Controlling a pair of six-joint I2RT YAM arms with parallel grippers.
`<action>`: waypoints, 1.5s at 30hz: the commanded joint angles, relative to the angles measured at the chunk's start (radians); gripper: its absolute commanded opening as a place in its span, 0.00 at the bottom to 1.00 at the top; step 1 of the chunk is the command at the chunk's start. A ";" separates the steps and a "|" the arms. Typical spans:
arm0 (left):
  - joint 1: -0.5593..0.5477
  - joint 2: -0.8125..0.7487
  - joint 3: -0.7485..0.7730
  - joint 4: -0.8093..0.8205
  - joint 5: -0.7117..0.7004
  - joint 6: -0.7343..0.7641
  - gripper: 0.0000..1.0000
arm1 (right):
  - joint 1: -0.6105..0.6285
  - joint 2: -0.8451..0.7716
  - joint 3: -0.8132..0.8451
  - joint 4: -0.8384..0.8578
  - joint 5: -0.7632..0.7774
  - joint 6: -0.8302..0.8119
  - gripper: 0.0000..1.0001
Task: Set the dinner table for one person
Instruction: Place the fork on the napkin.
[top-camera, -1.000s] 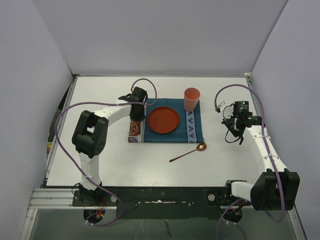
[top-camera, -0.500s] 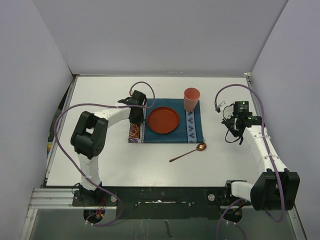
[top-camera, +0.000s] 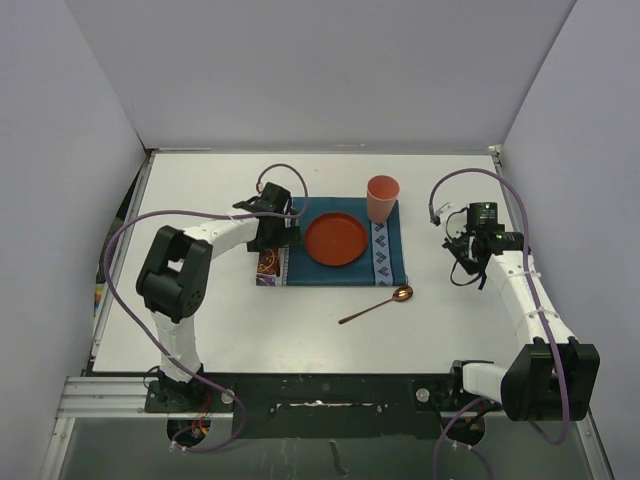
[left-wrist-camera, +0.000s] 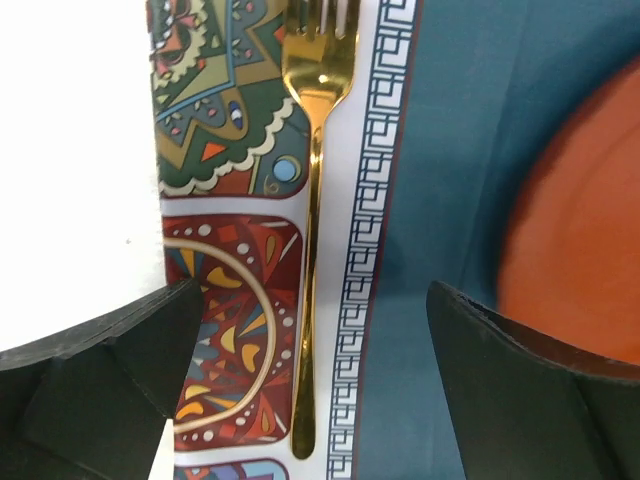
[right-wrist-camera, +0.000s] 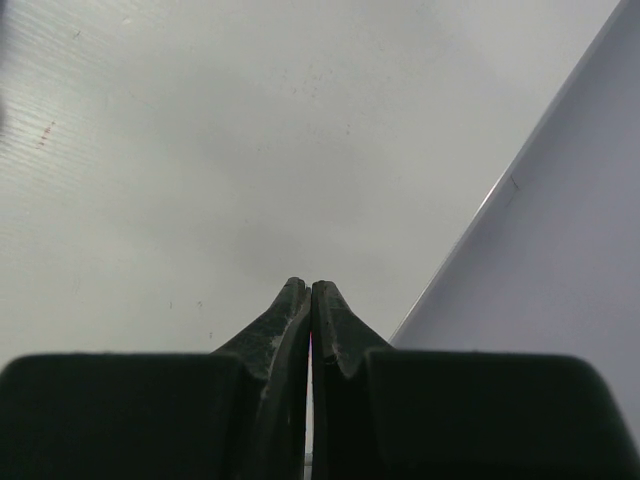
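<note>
A gold fork (left-wrist-camera: 312, 230) lies flat on the patterned left end of the teal placemat (left-wrist-camera: 450, 200), tines pointing away from me. My left gripper (left-wrist-camera: 312, 290) hangs open just above the fork's handle, with one finger on each side and neither touching it. In the top view the left gripper (top-camera: 283, 238) is over the mat's left end, on the white dinner table (top-camera: 200, 300). An orange-red plate (top-camera: 335, 239) rests mid-mat, with an orange cup (top-camera: 383, 198) at the far right corner. A copper spoon (top-camera: 378, 305) lies on the table near the mat. My right gripper (right-wrist-camera: 310, 292) is shut and empty.
In the top view the right gripper (top-camera: 466, 258) hovers over bare table to the right of the placemat (top-camera: 392, 262), near the right wall (right-wrist-camera: 560, 250). White walls close in the table on three sides. Purple cables loop above both arms.
The left gripper has shifted slightly toward me and its jaws now stand open over the fork. The plate sits a little further right. The right arm has not moved.
</note>
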 joint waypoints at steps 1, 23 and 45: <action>0.007 -0.111 -0.029 -0.027 -0.052 -0.012 0.98 | -0.003 -0.021 0.019 0.000 -0.023 0.022 0.00; 0.010 -0.647 -0.160 -0.195 -0.086 -0.005 0.98 | 0.263 0.171 0.134 -0.114 -0.343 0.154 0.12; 0.025 -0.727 -0.219 -0.192 -0.142 0.083 0.98 | 0.521 0.606 0.315 0.283 -0.132 0.255 0.51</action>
